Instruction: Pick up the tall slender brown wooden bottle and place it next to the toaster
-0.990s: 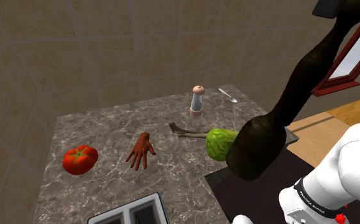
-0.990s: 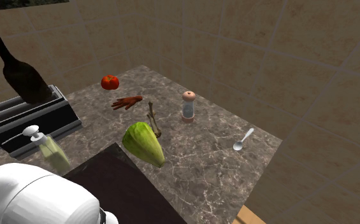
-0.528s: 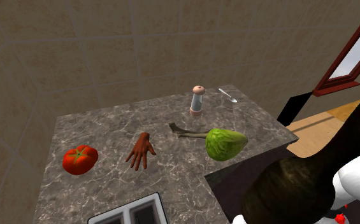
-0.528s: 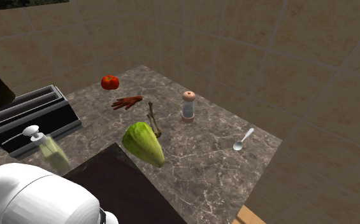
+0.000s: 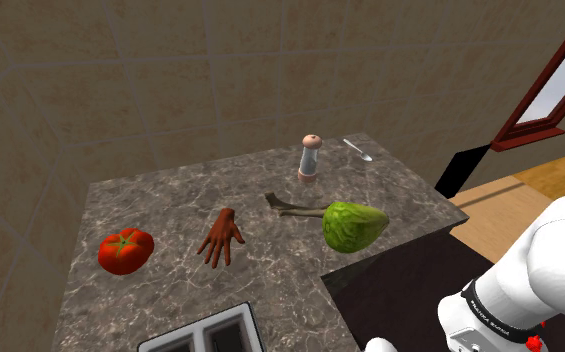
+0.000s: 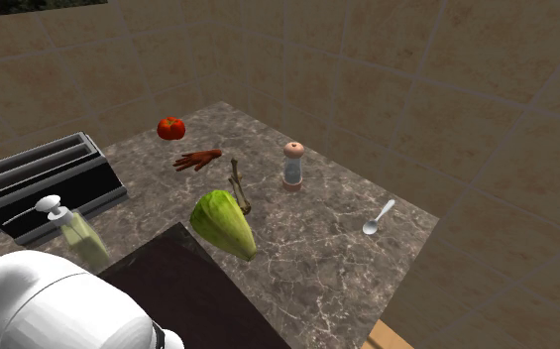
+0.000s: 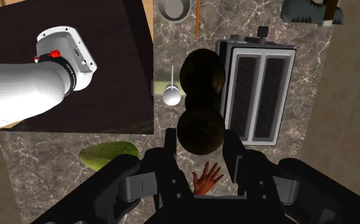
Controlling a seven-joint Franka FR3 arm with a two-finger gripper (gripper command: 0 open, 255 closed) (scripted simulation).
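Wrist view looks straight down along the claw [image 7: 201, 137], and we see its two black fingers pinching a dark brown bottle [image 7: 202, 76] between them, one finger pressed to each side of its round body. We see the bottle end-on, so it covers the strip of bench [image 7: 312, 121] between the toaster [image 7: 256, 95] and a soap dispenser [image 7: 171, 95]; we cannot tell how high above the marbled top it hangs. The toaster's two slots run alongside the bottle, just beside it. Below the fingers a brown model hand [image 7: 207, 178] lies flat, and a green lettuce [image 7: 108, 156] rests near the bench edge that meets a dark panel [image 7: 76, 19]. The white arm [image 7: 25, 83] crosses that panel. From the shoulder view we find a tomato [image 5: 125, 250] near the bench's left edge, a twig [image 5: 290, 207] touching the lettuce, a grinder [image 5: 310, 158] upright near the far edge, and a spoon [image 5: 359, 150] just beside it at the far right corner.
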